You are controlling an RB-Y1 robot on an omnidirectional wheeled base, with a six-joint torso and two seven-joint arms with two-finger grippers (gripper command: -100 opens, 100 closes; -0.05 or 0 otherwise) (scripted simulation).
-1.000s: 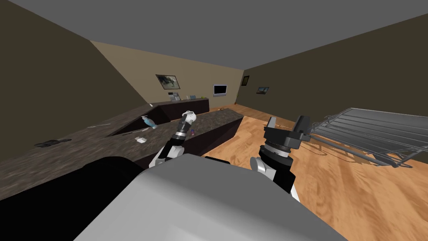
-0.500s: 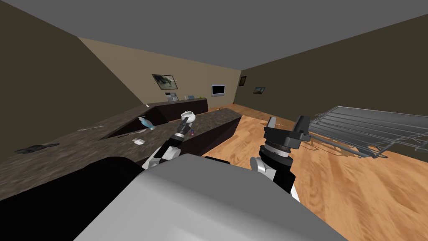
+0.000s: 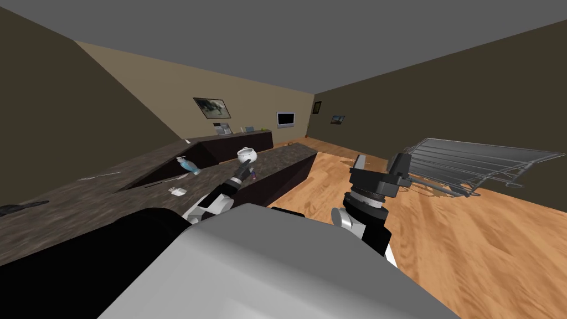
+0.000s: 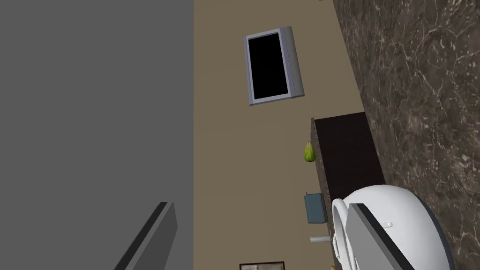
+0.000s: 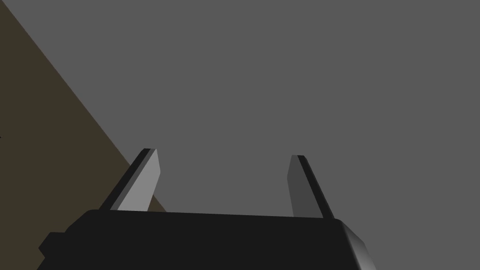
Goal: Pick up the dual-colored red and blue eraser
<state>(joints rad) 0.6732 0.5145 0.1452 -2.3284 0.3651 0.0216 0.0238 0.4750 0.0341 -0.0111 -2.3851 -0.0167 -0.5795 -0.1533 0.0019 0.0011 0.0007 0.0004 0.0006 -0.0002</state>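
A tiny red and blue thing, the eraser [image 3: 253,176], lies on the dark marbled counter [image 3: 138,183] near its front edge. My left arm reaches out over that counter. Its gripper [image 3: 243,166] sits just behind the eraser and in front of a white round pot [image 3: 246,153]. In the left wrist view the left gripper [image 4: 262,229] is open, with one finger [image 4: 375,239] overlapping the white pot [image 4: 412,220] and nothing between the two. My right gripper [image 3: 382,166] is raised over the wooden floor; its wrist view shows it [image 5: 224,180] open and empty.
On the counter lie a blue spray bottle [image 3: 188,165] and a small white thing [image 3: 178,191]. A grey wire rack [image 3: 470,160] stands on the wooden floor at the right. A screen [image 3: 285,118] hangs on the far wall, above a second counter [image 3: 243,138] with small things.
The whole head view has shifted, so I have moved: counter items and the wire rack slid leftwards. My left arm still reaches out over the counter. The right arm keeps its pose.
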